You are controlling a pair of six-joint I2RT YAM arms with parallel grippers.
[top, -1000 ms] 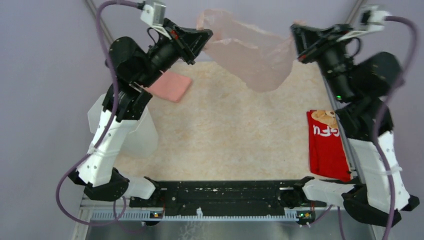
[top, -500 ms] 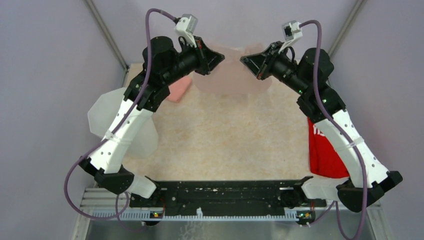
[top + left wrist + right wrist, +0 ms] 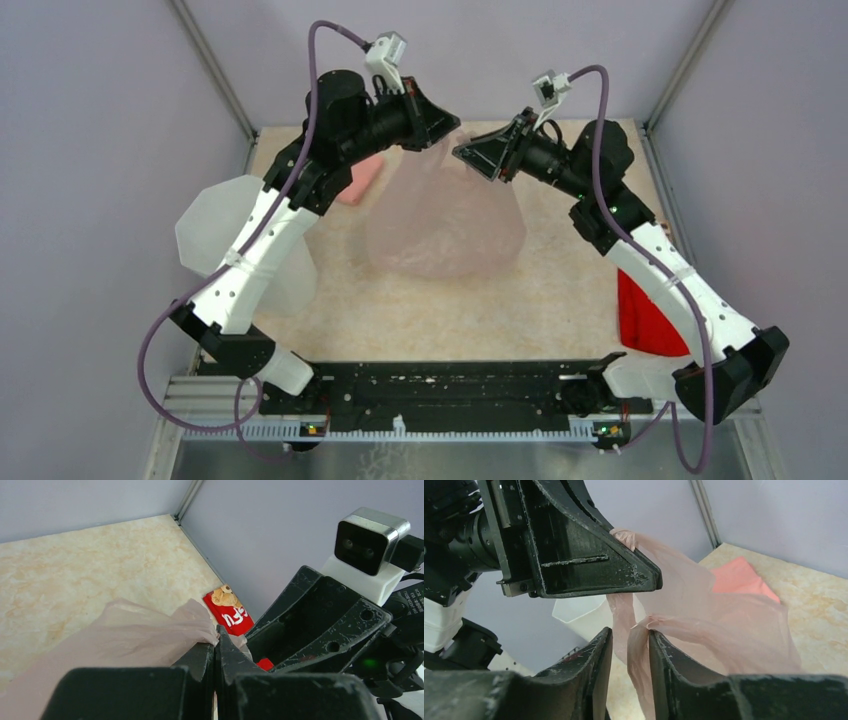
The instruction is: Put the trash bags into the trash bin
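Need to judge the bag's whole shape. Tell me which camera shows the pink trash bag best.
Top external: nearly the whole trash bag shows, full width and lower edge. Left wrist catches only a bunched part of it; right wrist shows a close, cropped stretch of film.

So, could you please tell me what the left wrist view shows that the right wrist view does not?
Only the left wrist view shows the red packet near the side wall. Only the right wrist view shows the salmon cloth and the white bin. Both show the pink trash bag, pinched in the left gripper, and the marbled table.
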